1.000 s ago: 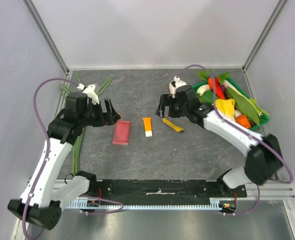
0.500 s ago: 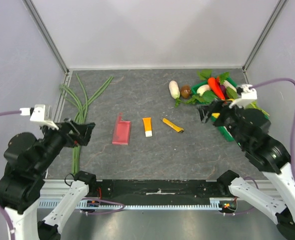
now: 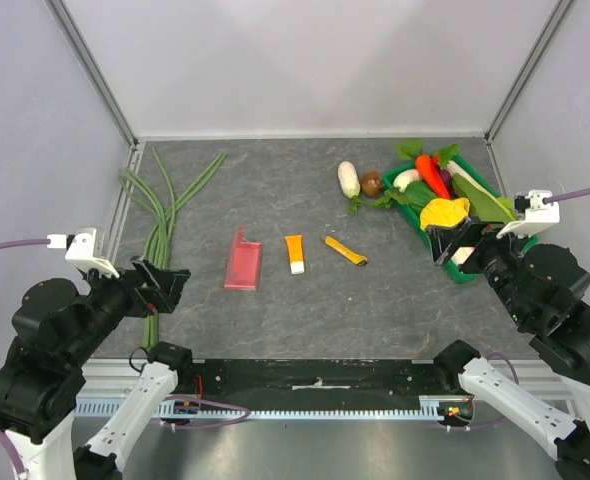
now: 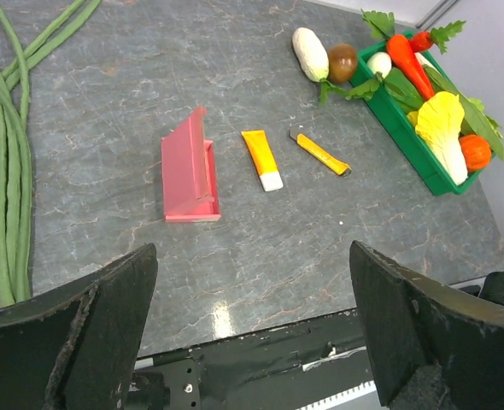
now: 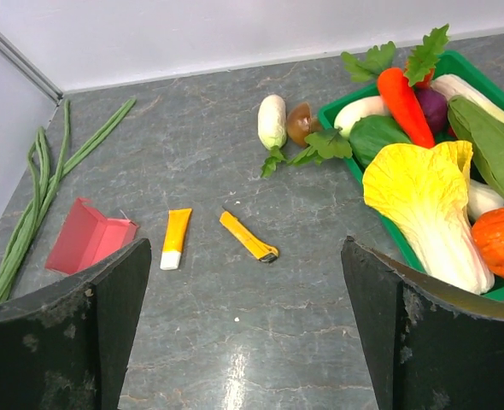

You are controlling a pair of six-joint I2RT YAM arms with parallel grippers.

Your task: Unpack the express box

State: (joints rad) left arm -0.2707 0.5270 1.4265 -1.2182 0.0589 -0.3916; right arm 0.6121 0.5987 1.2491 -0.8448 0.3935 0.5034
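The express box [image 3: 243,264] is a small pink-red cardboard box lying left of the table's middle, with its flap standing up along its left side. It also shows in the left wrist view [image 4: 188,171] and the right wrist view [image 5: 88,239]. An orange tube with a white cap [image 3: 294,253] lies just right of it, then a yellow-and-black utility knife [image 3: 346,251]. My left gripper [image 3: 160,283] is open and empty, held high near the front left. My right gripper [image 3: 448,243] is open and empty, high at the right, over the tray's near end.
A green tray [image 3: 462,275] full of vegetables stands at the back right. A white radish [image 3: 348,178] and a brown mushroom [image 3: 372,183] lie beside it. Long green beans [image 3: 159,215] run along the left edge. Walls close three sides.
Both arms have pulled away from the box and knife to either side and risen. The box's flap still stands up.
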